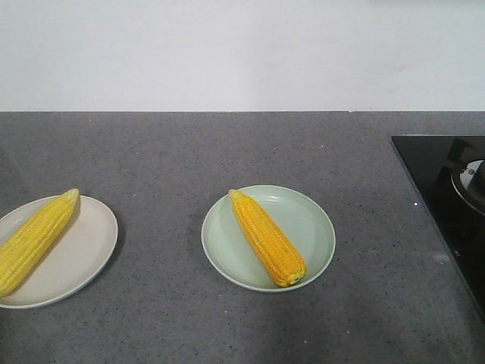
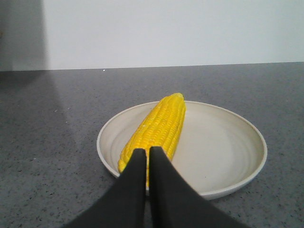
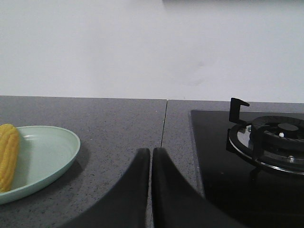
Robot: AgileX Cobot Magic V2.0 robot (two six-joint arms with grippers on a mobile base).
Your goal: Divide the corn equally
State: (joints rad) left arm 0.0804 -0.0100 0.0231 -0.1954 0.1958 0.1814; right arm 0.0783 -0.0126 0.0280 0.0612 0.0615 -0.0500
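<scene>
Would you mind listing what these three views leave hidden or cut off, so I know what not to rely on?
- Front view: the cream plate and its corn cob are cut by the left edge; the stove by the right edge.
- Right wrist view: the green plate and its cob are cut by the left edge.
- Left wrist view: the left gripper hides the cob's near end.
- Only two cobs show; any others lie out of frame.

Open counter [image 1: 167, 152] lies between the 2 plates [image 1: 83, 250]; the stove [image 1: 447, 205] blocks the right edge.
</scene>
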